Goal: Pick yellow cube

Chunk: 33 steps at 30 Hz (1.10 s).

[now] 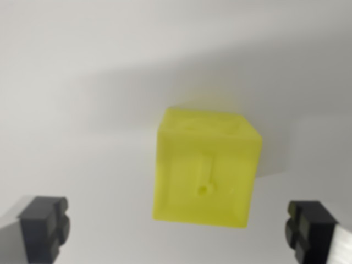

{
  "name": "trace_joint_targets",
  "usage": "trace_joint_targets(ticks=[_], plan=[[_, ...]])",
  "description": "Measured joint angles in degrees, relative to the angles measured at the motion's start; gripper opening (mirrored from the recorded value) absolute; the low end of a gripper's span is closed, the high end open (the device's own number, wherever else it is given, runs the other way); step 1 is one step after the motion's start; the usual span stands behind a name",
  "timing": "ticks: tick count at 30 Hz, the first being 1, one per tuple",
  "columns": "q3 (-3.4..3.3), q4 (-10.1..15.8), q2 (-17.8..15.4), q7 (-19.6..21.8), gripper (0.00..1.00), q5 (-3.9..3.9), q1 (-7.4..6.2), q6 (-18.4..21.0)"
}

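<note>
Yellow cube (pixel 206 170) resting on a plain white surface (pixel 71 110), centre frame, slightly skewed, no long axis; its near face bears a vertical groove ending in a small hole. Gripper (pixel 177 231) spread wide, black fingertips (pixel 44 225) at both lower corners, clear of the cube.

The setting reads as a robot test bench in a lab rather than a home or shop. The desk (pixel 82 82) is a plain, matte white surface with no marks, clutter or household goods on it. The single item on it is a translucent yellow cube (pixel 204 168) with moulded recesses, the look of a printed test piece. Soft shadows fall across the white surface, suggesting indoor lighting.
</note>
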State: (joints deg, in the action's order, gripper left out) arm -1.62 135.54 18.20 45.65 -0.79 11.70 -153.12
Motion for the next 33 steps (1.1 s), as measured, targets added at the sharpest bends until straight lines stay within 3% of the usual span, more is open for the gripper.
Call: trace_joint_targets(ticks=[12,33], plan=[[0.01,1.38,2.9,-0.72,1.0,-0.58,1.35,-4.7],[0.06,-0.33,10.39,-1.42,1.0,-1.76,1.27,-10.53]])
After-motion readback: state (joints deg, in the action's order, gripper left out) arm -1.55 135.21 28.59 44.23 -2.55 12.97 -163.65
